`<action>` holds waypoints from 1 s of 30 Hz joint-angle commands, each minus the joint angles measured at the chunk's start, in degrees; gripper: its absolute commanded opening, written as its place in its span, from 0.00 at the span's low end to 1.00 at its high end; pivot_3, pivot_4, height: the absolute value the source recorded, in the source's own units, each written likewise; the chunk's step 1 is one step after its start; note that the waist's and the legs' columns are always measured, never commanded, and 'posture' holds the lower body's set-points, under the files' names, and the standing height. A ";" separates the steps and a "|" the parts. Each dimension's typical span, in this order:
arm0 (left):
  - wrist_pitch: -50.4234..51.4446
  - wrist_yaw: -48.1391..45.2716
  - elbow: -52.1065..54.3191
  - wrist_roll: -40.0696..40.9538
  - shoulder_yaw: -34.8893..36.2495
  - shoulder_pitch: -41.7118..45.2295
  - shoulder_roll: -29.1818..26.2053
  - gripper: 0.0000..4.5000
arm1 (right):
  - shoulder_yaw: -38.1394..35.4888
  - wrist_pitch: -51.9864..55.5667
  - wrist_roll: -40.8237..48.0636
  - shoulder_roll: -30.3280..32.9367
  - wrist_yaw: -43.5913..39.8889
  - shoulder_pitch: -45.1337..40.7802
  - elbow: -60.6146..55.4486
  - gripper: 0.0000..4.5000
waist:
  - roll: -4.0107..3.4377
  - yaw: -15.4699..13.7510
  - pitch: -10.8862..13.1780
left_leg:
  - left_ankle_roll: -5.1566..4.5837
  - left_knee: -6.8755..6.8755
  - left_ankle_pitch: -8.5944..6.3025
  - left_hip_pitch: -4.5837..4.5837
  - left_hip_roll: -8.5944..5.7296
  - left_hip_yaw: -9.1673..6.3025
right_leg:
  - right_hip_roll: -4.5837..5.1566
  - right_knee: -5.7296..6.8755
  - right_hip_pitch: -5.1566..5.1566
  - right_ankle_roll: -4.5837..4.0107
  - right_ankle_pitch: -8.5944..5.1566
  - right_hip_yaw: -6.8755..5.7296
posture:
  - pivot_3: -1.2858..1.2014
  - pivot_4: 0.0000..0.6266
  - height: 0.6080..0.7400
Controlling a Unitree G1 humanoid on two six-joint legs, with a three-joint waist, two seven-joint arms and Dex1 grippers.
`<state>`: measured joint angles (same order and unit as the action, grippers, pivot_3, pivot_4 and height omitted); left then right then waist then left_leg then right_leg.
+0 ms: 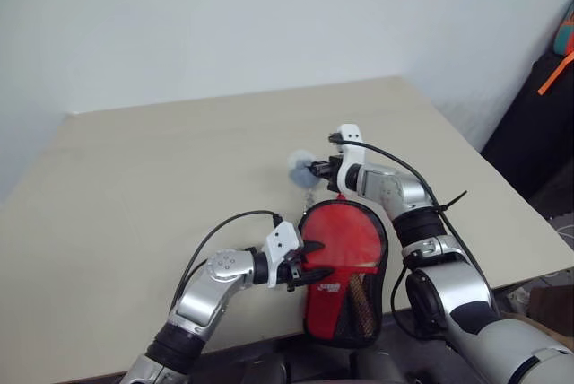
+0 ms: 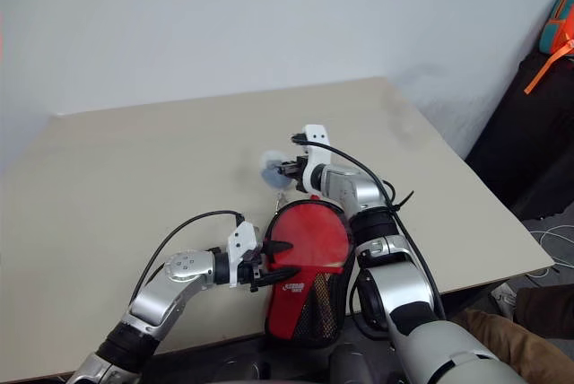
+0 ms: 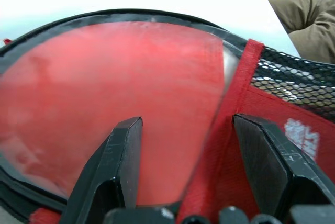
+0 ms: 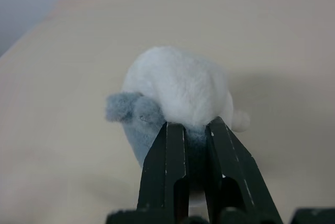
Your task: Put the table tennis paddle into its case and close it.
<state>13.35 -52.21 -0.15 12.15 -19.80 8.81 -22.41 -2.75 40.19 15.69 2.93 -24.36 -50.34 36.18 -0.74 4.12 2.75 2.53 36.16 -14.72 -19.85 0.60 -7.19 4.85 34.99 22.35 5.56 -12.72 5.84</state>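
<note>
Already, in the left eye view, the table tennis paddle (image 1: 345, 242) lies inside the case (image 1: 348, 312) at lower centre of the frame, near the front edge of the table (image 1: 134, 187), its red face showing through the clear half. The left gripper (image 1: 311, 261) reaches in from the lower left, fingers part open, tips over the case's left side; whether they press it I cannot tell. Just above the case, the right gripper (image 1: 317, 169) is pinched on a small fluffy grey-white pompom (image 1: 300, 167), which looks like the zip's pull charm, though the link to the zip is too small to confirm. The right eye view gives the same layout and adds nothing. In the left wrist view, the two black fingers (image 3: 119, 156) stand apart over the clear window and red logo panel (image 3: 261, 124), holding nothing. In the right wrist view, the fingers (image 4: 170, 166) are closed on the pompom's underside. To do the zipping well, the left gripper should probably pin the case flat while the right draws the pull steadily along the rim, following the curve rather than tugging outward.
</note>
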 commanded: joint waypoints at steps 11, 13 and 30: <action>2.96 -0.84 -7.47 -4.90 -3.57 2.66 -1.27 0.64 | -10.31 5.62 3.12 9.06 9.31 14.34 -22.39 0.00 | -0.02 -0.10 -0.02 | 0.00 0.04 0.00 0.00 0.00 0.02 | 0.00 -0.06 -0.08 0.00 -0.01 0.02 | 0.52 0.00 1.00; 2.69 -1.30 -7.81 -5.16 -3.93 3.41 -1.32 0.64 | -11.51 8.25 4.39 9.89 9.97 17.04 -27.27 0.00 | -0.03 -0.10 -0.02 | -0.01 0.04 0.00 0.02 0.00 0.03 | 0.00 -0.07 -0.09 0.00 -0.02 0.03 | 0.52 0.00 1.00; 11.44 -4.15 -11.49 -7.45 -9.17 11.35 -0.99 0.64 | -22.05 25.59 14.88 13.19 12.73 36.23 -55.24 0.00 | 0.20 -1.64 -0.17 | -0.02 0.24 -0.02 -0.12 -0.04 0.00 | 0.00 -0.13 -0.11 -0.03 -0.14 0.04 | 0.52 0.00 1.00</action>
<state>20.13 -57.09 -6.07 8.64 -25.82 22.13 -22.39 -21.05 64.19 28.81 14.52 -11.77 -15.50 -14.52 -0.54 2.48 2.58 2.51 36.38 -14.74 -19.98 0.56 -7.22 4.86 34.85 22.23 5.53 -12.87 5.87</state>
